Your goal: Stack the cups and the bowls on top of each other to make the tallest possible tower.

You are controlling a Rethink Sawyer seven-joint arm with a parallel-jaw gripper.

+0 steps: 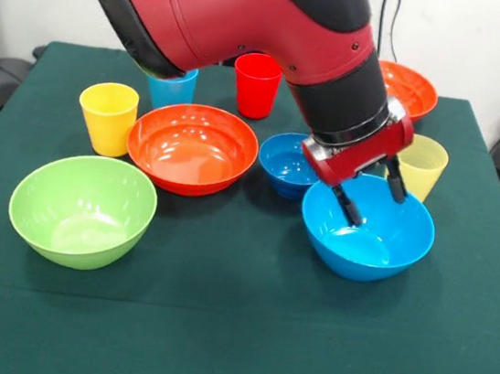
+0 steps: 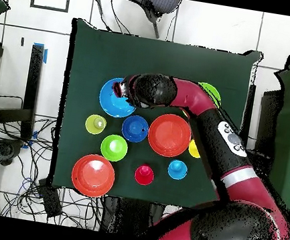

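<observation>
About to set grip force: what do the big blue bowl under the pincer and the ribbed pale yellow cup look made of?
Big blue bowl: looks like hard glossy plastic, with bright highlights on its inner wall. Pale yellow cup: probably thin translucent plastic, since it looks see-through and softly shiny. The pincer hovers above the bowl.

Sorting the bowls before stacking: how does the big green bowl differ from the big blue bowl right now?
The big green bowl is lime green and stands alone near the table's front corner; the big blue bowl is bright blue. The gripper hovers open above the blue bowl, while nothing touches the green one. Both stand upright, empty, glossy and look similar in size.
</observation>
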